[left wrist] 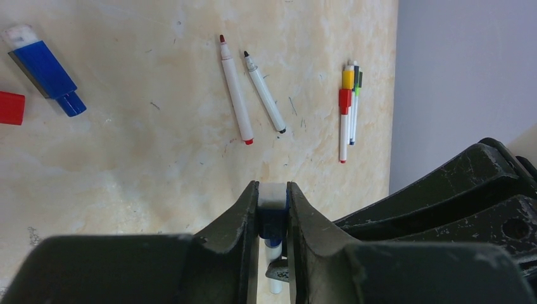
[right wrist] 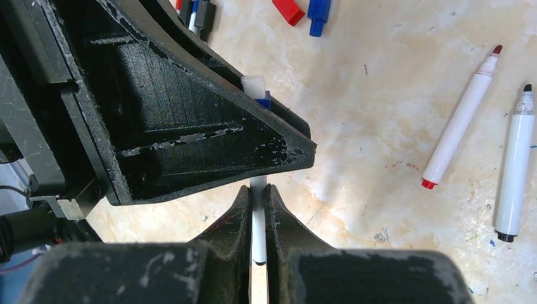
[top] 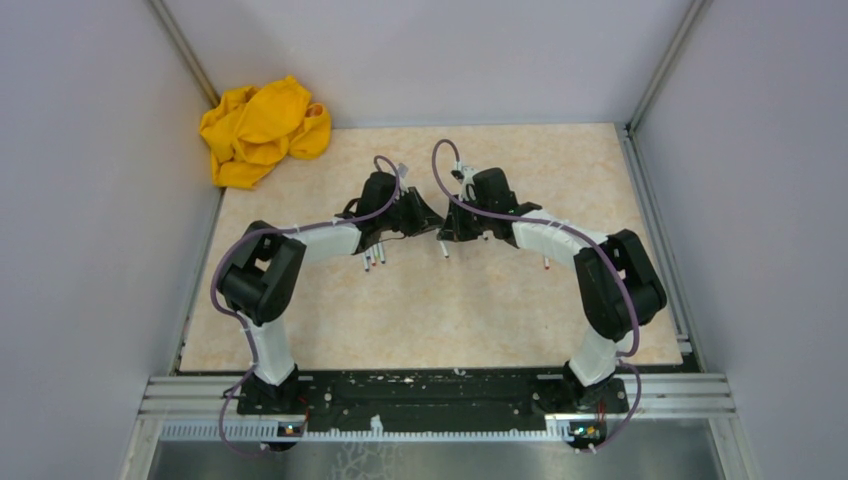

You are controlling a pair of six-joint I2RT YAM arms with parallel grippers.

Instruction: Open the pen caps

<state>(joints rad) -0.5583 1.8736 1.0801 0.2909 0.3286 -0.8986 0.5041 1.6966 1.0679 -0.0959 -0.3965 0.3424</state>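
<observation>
My two grippers meet over the middle of the table, left gripper (top: 424, 217) facing right gripper (top: 453, 228). In the left wrist view the left gripper (left wrist: 273, 191) is shut on a blue pen cap (left wrist: 273, 212) with a white end, and the pen's white barrel (left wrist: 274, 253) runs out behind it. The right gripper (right wrist: 258, 193) is shut on that thin white pen barrel (right wrist: 258, 225). From the right wrist view the left gripper's black fingers (right wrist: 209, 126) fill the upper left, with the blue cap (right wrist: 256, 90) peeking past them.
Two uncapped pens, red-tipped (left wrist: 235, 90) and black-tipped (left wrist: 265, 94), lie on the table. So do a loose blue cap (left wrist: 43, 69), a loose red cap (left wrist: 11, 107), and a bunch of capped pens (left wrist: 348, 107) near the wall. A yellow cloth (top: 262, 128) sits at the back left.
</observation>
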